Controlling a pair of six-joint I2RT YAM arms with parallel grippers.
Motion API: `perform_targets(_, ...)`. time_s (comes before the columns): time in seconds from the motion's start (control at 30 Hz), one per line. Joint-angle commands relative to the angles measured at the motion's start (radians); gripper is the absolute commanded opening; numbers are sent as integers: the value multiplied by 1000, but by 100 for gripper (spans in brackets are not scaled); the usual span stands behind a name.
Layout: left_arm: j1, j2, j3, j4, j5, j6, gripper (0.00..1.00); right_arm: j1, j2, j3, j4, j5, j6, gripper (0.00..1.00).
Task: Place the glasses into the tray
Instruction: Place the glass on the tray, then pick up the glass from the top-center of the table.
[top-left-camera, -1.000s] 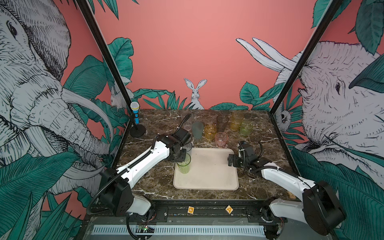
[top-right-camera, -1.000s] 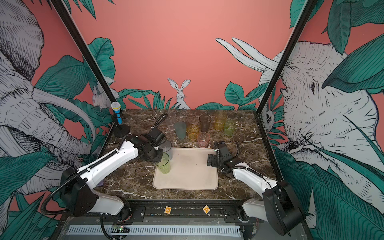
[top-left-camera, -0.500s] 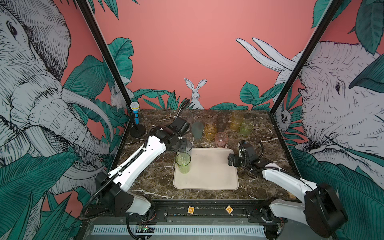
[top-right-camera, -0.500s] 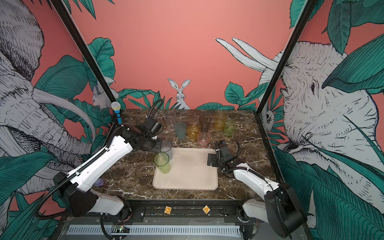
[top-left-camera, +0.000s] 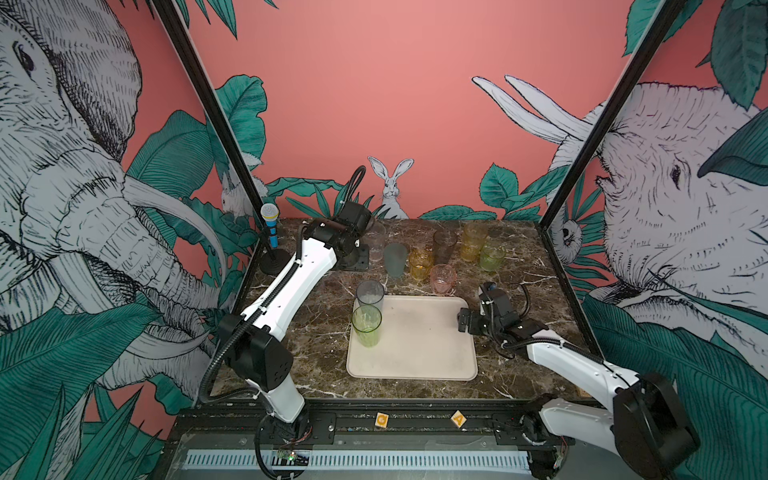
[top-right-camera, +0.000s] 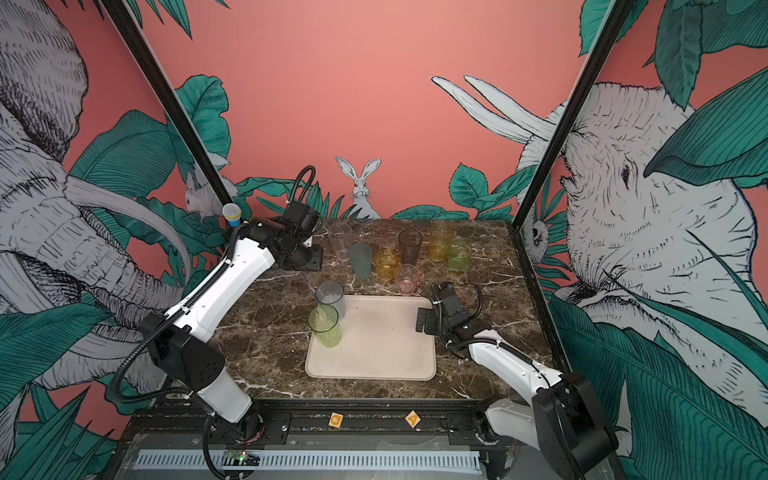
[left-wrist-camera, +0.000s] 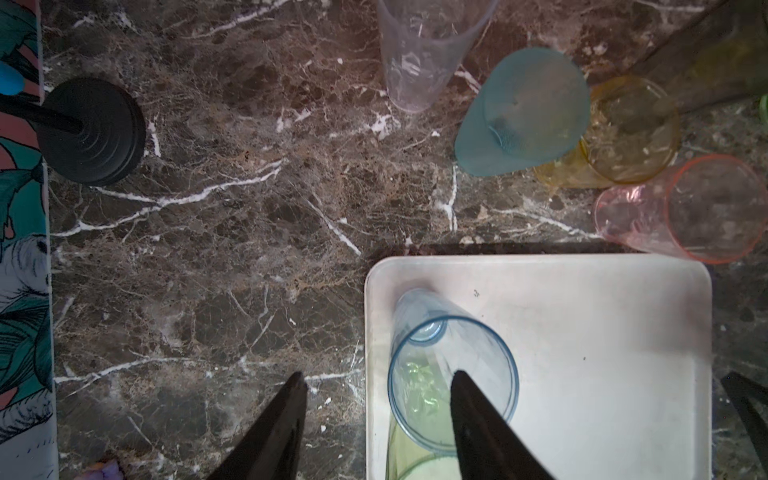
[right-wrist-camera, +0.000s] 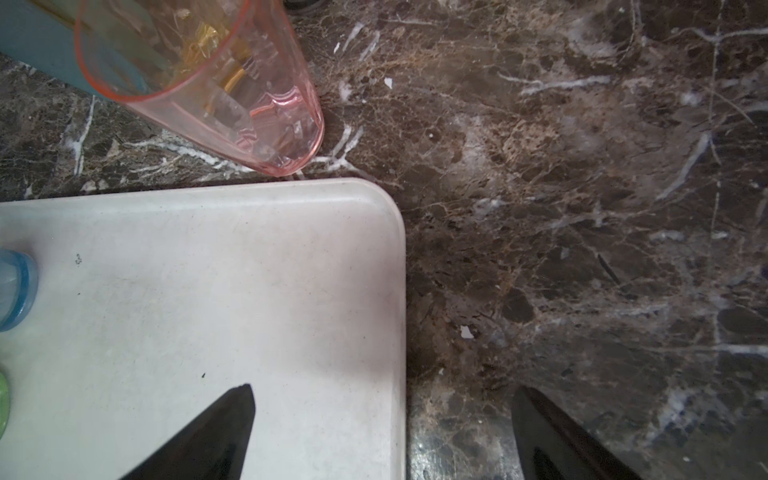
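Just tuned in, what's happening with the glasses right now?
Two glasses stand in the tray, a grey glass and a green glass. Seven others wait on the table behind it. The left gripper hangs open and empty up behind the grey one; the right gripper is open at the tray's right edge.

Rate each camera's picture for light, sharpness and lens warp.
Both top views: evenly lit and sharp, tray pale, no glare. Left wrist view: dim, teal glass leaning outward from lens warp, left claw a soft dark silhouette. Right wrist view: brighter, pink glass stretched, right claw blurred.
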Motion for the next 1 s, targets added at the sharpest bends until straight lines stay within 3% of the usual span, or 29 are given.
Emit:
perform_targets(0.0, 17, 46, 70, -6, 2, 11, 58, -7, -24, -9, 12, 20, 9, 99)
perform_targets(0.43, 54, 297, 322, 21, 0, 22, 59, -10, -20, -11, 15, 21, 9, 99)
perform_targets(0.97, 96, 458, 486, 54, 44, -3, 60, -25, -18, -22, 33, -23, -1, 99)
